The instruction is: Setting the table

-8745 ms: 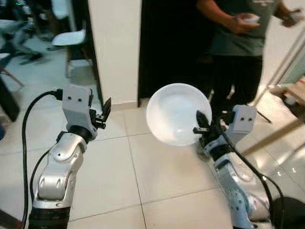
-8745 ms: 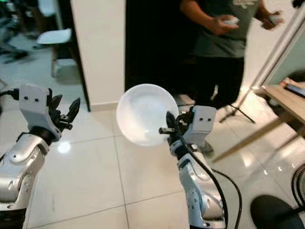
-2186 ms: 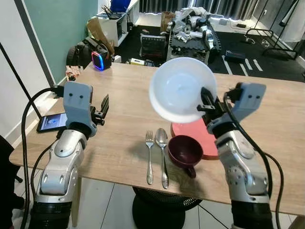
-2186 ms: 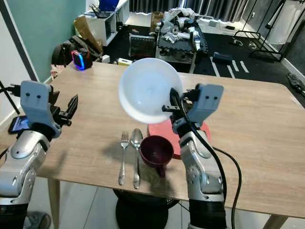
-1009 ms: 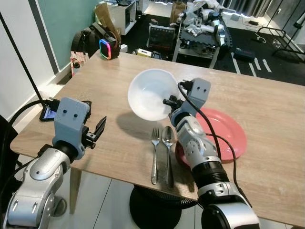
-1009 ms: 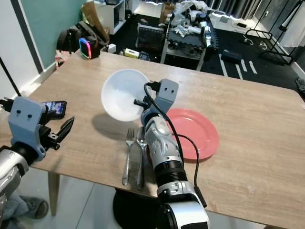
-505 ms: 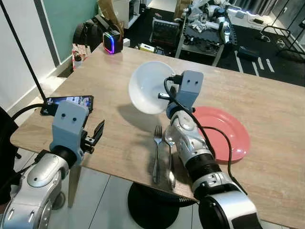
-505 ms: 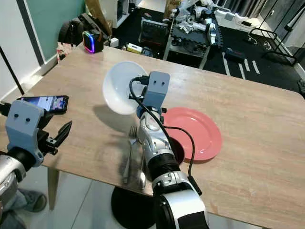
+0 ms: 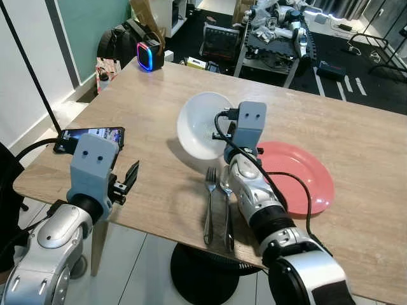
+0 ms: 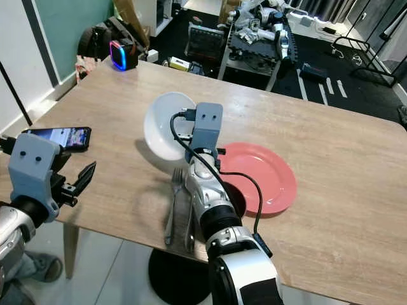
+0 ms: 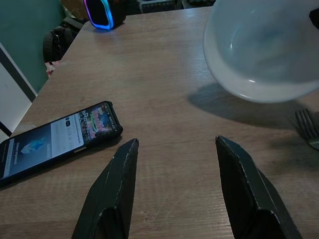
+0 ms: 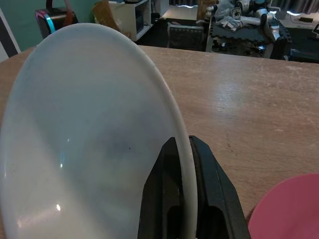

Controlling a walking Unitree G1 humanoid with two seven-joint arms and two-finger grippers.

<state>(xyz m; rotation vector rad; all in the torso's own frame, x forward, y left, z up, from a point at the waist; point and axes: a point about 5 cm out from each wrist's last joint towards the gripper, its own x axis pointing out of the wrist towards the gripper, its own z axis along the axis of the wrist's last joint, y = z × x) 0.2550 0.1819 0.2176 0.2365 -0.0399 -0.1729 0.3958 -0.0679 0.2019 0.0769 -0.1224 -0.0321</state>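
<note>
My right gripper (image 12: 182,164) pinches the rim of the round white plastic bowl (image 9: 202,133), which hangs tilted just above the wooden table (image 9: 152,95). It is on the left of the pink plate (image 9: 305,175) and beyond the steel fork (image 9: 208,206). The bowl's base faces away from me, so it needs levelling. My left gripper (image 11: 174,184) hovers open and empty near the black phone (image 11: 55,137).
</note>
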